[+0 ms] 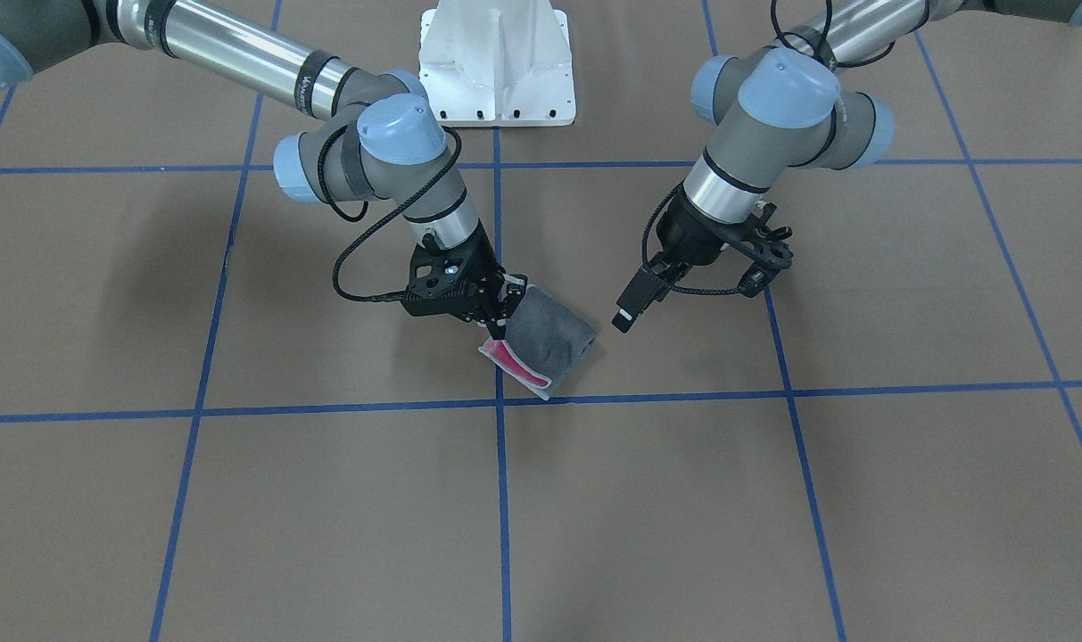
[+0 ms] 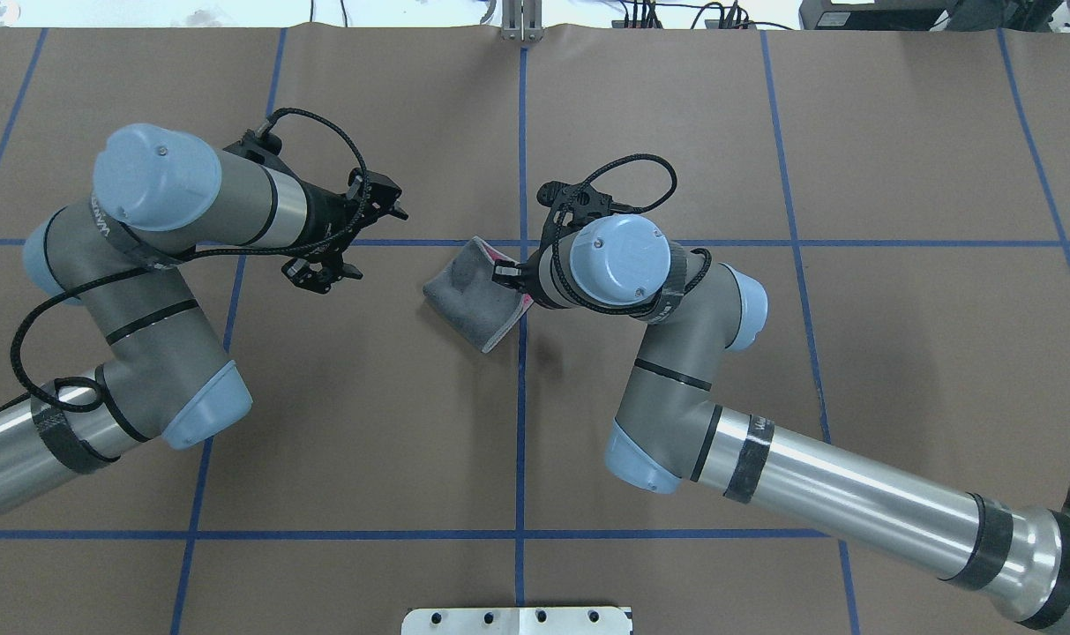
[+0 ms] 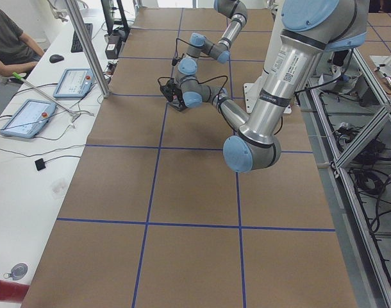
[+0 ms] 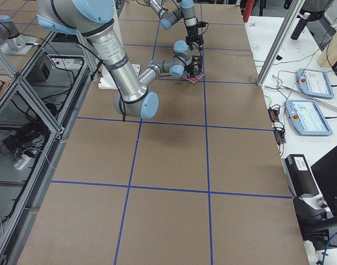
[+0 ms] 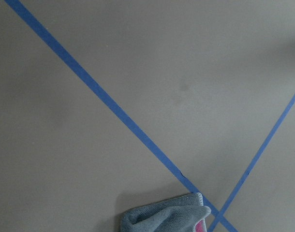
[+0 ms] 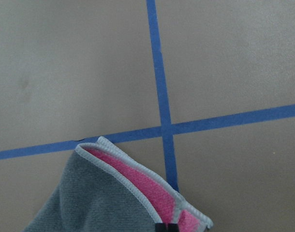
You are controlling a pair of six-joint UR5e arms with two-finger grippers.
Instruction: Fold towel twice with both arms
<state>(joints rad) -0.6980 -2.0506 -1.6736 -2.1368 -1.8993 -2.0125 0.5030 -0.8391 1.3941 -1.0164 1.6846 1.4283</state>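
Observation:
The towel (image 1: 551, 337) is folded over, dark grey outside with pink showing along its light grey border. It lies near the crossing of the blue tape lines in the overhead view (image 2: 468, 295). My right gripper (image 1: 498, 330) is shut on the towel's bordered edge and holds that edge slightly raised; its fingertips (image 6: 166, 227) pinch the pink face in the right wrist view. My left gripper (image 1: 625, 317) hangs apart from the towel on its other side, open and empty. The left wrist view shows only a towel corner (image 5: 167, 217).
The brown table (image 2: 896, 353) carries a grid of blue tape. The white bolted pedestal base (image 1: 496, 62) stands at the robot's side of the table. Tablets (image 3: 25, 117) and a seated person (image 3: 9, 42) are beyond the table's far edge.

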